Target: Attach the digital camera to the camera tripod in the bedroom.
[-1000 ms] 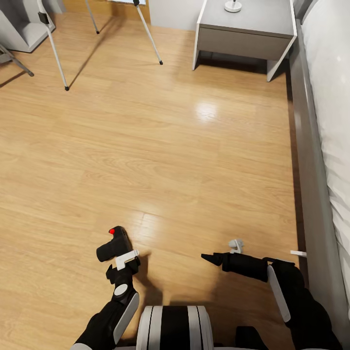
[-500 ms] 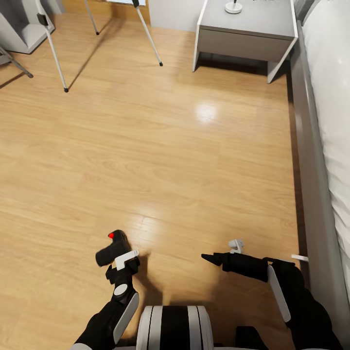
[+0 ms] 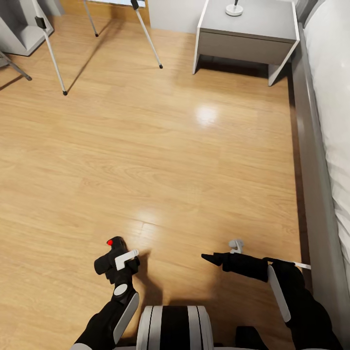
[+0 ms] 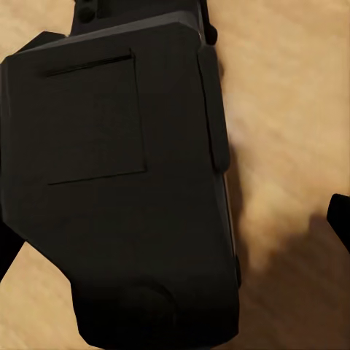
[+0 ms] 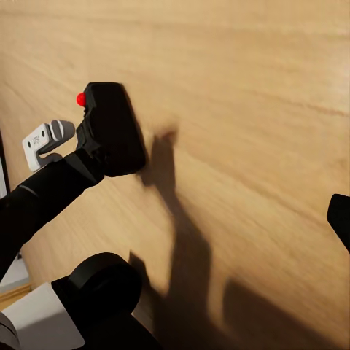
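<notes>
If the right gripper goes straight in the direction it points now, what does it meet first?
Probably the digital camera held in the left gripper. The right gripper points across the robot's front toward its left side, and the right wrist view looks at the camera. Depth is unclear, so it may pass by.

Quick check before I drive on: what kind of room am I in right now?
Most likely a bedroom: a white bed in a grey frame runs along the right side, a grey nightstand stands beside it, and the light wood floor also holds a camera tripod at the far left.
</notes>
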### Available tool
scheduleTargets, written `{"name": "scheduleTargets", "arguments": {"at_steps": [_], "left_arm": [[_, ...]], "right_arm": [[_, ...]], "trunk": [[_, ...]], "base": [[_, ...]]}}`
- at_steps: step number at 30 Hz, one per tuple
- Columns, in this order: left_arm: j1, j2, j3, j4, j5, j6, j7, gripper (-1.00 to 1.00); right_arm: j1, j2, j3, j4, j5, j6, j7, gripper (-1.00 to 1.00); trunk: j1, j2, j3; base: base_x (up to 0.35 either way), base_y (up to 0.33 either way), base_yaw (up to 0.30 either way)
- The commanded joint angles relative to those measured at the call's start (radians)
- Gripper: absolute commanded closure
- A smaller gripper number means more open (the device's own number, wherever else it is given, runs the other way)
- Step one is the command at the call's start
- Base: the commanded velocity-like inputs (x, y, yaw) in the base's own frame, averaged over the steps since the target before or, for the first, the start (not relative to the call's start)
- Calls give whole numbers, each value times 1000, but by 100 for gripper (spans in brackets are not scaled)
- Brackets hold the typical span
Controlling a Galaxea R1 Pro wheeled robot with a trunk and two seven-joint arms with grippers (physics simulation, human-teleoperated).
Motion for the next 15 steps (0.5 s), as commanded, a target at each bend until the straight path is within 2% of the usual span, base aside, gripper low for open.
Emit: {"name": "scheduleTargets", "arguments": {"at_steps": [1,15], "left_arm": [[-1,1,-4,0,10,-7,5,-100],[-1,1,-4,1,10,-7,5,-100]], "right_arm": [[0,0,0,0,-7,8,-1,-100],[0,0,0,0,-7,8,-1,-100]], "trunk": [[0,0,0],[0,0,0]], "base": [[4,0,0],[1,0,0]]}}
